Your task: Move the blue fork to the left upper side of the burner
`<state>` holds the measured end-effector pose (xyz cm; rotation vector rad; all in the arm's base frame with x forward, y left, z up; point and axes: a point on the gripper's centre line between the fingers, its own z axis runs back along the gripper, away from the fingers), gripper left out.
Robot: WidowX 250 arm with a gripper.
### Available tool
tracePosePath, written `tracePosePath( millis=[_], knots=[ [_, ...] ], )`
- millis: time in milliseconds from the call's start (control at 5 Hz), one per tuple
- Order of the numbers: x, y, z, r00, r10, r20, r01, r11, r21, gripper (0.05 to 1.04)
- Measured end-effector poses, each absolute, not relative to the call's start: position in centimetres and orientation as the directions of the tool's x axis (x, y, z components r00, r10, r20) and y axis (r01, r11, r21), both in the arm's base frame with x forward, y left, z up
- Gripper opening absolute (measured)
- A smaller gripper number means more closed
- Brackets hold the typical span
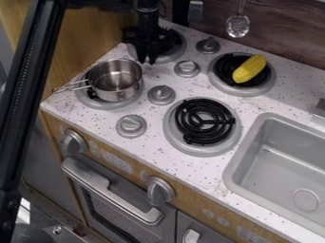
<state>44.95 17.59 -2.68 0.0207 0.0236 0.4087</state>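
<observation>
The white, speckled worktop [298,90] was the biggest thing. A toy oven [117,213] with a shiny handle was under its front edge. A long black bar [22,71] stood at a slant on the left. The gray sink [279,166] was on the right. The black arm [147,16] came down from the top, left of the middle.

Four round burners sat on the worktop. The front right burner [204,123] had a black coil. The back right burner [222,86] had a yellow corn [249,69] lying on its coil, on a slant. The shiny pot [114,81] sat upright on the front left burner [84,98], and its handle poked out to the left. The hand [147,62] pointed down by the back left burner [178,51], just behind the pot. I could not tell if the hand was spread, pressed together or pinching something. I could not tell where the blue fork was.

A spoon with holes [238,26] hung on the back wall. Small gray knobs [161,95] stood between the burners.
</observation>
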Motion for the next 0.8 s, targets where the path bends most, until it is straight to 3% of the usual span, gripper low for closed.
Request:
tracePosePath(
  millis=[200,400,600,800],
  knots=[
    [45.7,17.8,-2.1,0.916,0.401,0.007,-0.401,0.916,0.015,0.269],
    [46.0,17.7,-1.9,0.915,0.402,0.015,-0.402,0.916,0.001,0.554],
    [44.6,16.3,-4.0,0.926,0.376,-0.032,-0.376,0.927,0.0,0.856],
    [43.0,14.8,-0.9,0.94,0.34,-0.014,-0.34,0.94,-0.01,1.003]
  ],
)
